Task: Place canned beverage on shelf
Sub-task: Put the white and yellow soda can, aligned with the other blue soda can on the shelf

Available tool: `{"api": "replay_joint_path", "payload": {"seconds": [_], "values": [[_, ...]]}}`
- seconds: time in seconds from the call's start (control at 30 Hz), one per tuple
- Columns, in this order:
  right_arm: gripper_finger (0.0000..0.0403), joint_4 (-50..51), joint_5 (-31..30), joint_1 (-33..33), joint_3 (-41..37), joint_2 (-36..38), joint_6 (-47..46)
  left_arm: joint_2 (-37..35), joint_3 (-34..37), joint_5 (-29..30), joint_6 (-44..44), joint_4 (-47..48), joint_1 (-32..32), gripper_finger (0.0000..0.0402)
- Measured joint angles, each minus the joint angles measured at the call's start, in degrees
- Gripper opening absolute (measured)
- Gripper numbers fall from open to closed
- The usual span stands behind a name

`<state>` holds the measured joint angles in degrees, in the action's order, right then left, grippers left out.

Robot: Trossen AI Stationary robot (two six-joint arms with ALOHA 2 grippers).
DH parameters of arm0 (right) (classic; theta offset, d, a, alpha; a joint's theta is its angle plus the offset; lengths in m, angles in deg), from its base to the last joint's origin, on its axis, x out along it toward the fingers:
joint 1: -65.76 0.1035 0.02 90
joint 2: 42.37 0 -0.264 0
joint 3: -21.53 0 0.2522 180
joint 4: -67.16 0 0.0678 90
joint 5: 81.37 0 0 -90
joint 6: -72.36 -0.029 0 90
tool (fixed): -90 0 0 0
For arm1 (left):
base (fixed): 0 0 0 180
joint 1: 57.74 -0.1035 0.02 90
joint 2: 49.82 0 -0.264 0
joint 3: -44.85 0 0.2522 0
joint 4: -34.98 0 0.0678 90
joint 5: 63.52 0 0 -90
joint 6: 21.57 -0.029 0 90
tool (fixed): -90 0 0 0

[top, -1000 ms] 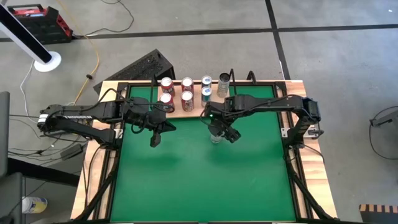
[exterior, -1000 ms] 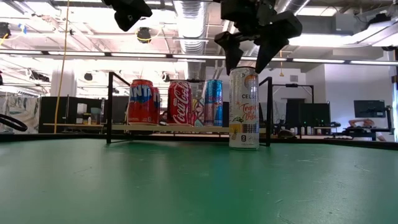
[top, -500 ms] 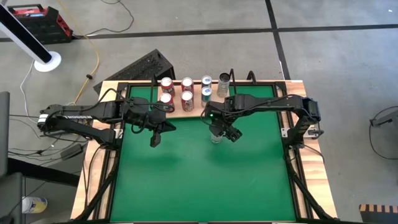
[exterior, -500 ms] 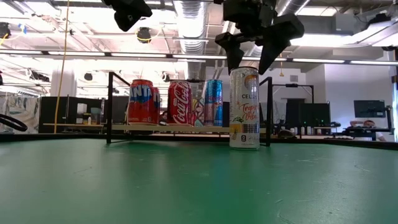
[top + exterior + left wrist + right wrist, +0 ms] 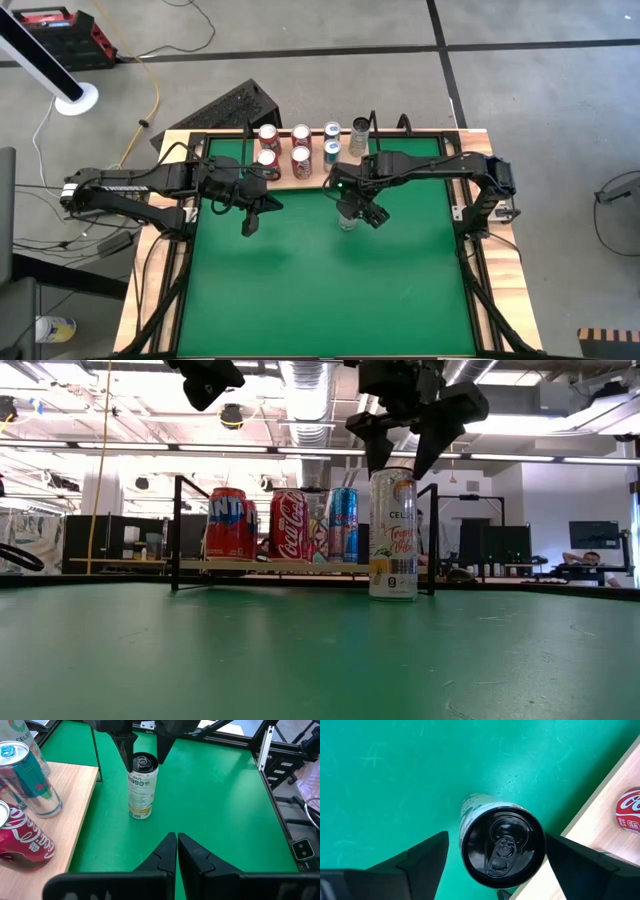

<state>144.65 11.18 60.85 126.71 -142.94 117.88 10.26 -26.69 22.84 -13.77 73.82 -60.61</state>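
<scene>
One tall can (image 5: 392, 535) stood upright on the green surface (image 5: 300, 660), right of centre in the low view and just in front of the shelf (image 5: 270, 565), not yet on it. In the high view it sat at mid-frame, just below the shelf's right half. The right claw (image 5: 405, 445) hung directly over the can, its fingers (image 5: 420, 857) spread wide to either side of the black lid and not touching the can; nothing was gripped yet. The left claw (image 5: 177, 852) was clenched on nothing and waited left of centre in the high view, above the surface and well clear of the can. Several cans already stood on the shelf: a Fanta (image 5: 229, 523), a Coke (image 5: 290, 525) and a blue one (image 5: 343, 523) showed across the centre of the low view. The step in hand looked like the approach for a top-down grasp. To do it well, the right claw should probably come straight down with the can centred between the fingers, close on the upper body rather than the rim, and lift vertically so the slim can did not tip. The carry would then need enough height to clear the shelf's black rod frame (image 5: 433, 535), which stood just beside the can, and should end at a bare patch of board away from the other cans.
</scene>
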Motion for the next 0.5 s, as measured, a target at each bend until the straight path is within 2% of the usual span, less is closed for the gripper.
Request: {"api": "replay_joint_path", "payload": {"seconds": [0.27, 0.5], "values": [[0.0292, -0.1, 0.2, 0.0, 0.0, 0.0, 0.0, 0.0, 0.0, 0.0, 0.2, 0.0, 0.0, 0.0000], [0.0282, -0.3, -1.1, 0.0, 0.0, 0.0, -4.6, 0.0, 0.0, -0.2, 0.5, 0.0, 0.0, 0.0000]]}}
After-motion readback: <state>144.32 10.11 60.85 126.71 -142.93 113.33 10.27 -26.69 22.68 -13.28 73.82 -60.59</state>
